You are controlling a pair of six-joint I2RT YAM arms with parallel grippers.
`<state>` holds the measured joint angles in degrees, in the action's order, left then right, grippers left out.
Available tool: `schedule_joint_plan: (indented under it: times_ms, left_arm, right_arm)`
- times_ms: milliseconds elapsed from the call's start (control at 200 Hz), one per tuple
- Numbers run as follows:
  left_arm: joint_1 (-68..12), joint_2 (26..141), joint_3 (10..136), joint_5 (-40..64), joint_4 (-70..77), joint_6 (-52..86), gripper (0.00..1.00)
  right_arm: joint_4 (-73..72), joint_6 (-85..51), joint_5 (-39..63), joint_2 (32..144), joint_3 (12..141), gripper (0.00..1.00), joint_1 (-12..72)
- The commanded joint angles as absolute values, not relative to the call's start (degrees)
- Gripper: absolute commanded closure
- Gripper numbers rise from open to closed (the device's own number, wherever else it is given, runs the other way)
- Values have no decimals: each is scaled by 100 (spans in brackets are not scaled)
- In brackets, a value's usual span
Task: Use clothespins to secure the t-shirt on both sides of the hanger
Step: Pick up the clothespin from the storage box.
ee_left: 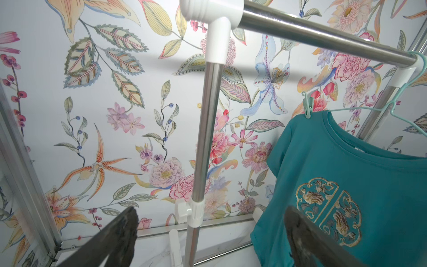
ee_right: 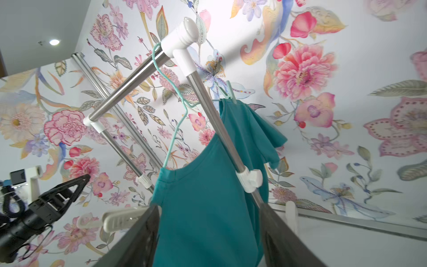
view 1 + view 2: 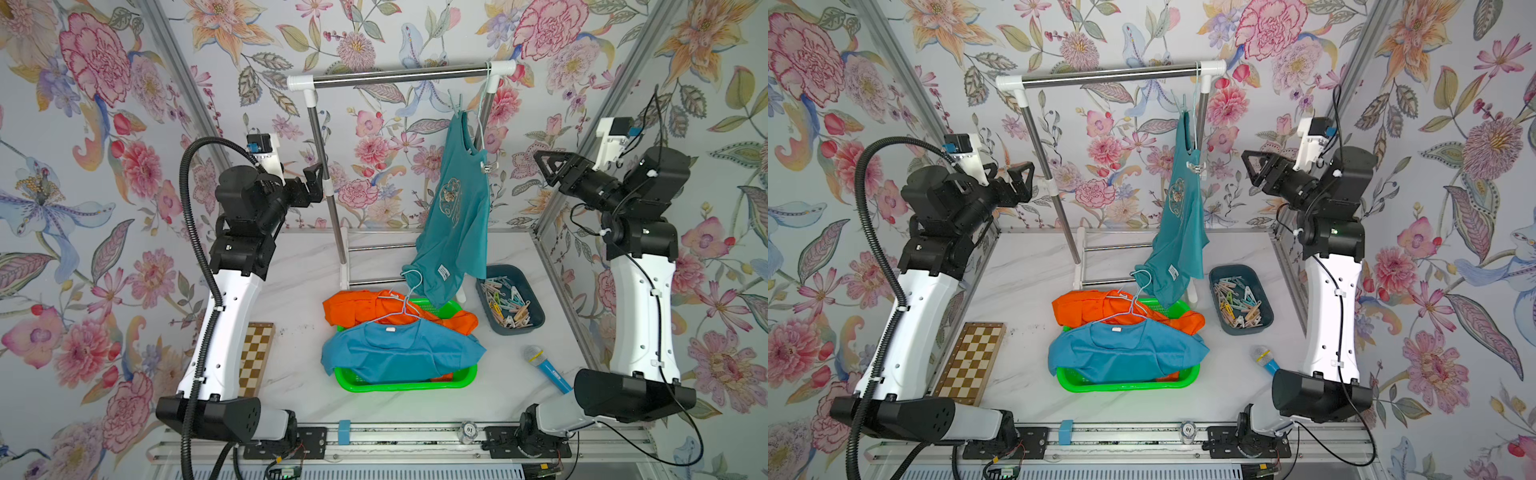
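A chessboard (image 3: 971,361) is laid flat at the left edge of the marble table (image 3: 299,299). A green basket (image 3: 399,385) is set in the middle, and a blue toy microphone (image 3: 546,370) is laid to its right.

open air between rack post (image 3: 337,232) and hanging t-shirt (image 3: 453,224), rail (image 3: 399,75) overhead (basket (image 3: 399,386) below)

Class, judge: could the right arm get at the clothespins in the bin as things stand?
Probably yes. The right gripper hangs open and empty, and the clothespins lie uncovered in the open bin on that arm's side, with nothing between them.
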<state>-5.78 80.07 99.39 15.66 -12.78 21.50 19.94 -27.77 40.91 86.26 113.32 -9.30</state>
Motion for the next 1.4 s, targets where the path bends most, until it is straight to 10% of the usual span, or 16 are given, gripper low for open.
schedule_joint_plan:
  times_ms: [0,330,636,931,1396]
  left_arm:
    - [-544,7488,9566,1510,-1200,2149,0]
    - [-679,5961,7870,1759,-1419,2171,2]
    - [-1574,5434,6405,1666,-2087,1878,1]
    - [-1760,5490,5153,2122,-2097,2023,8]
    - [-2634,6604,5088,1743,-1456,2051,5]
  right_arm:
    - [2511,-2234,3393,7995,11224,36,-774]
    - [3311,-1098,-428,5643,9260,41,2807]
    - [4012,-1036,-2400,6139,8186,42,6361]
    - [4131,-1255,-709,6558,7202,70,5572]
    - [4184,-2619,-246,5021,4821,74,2084]
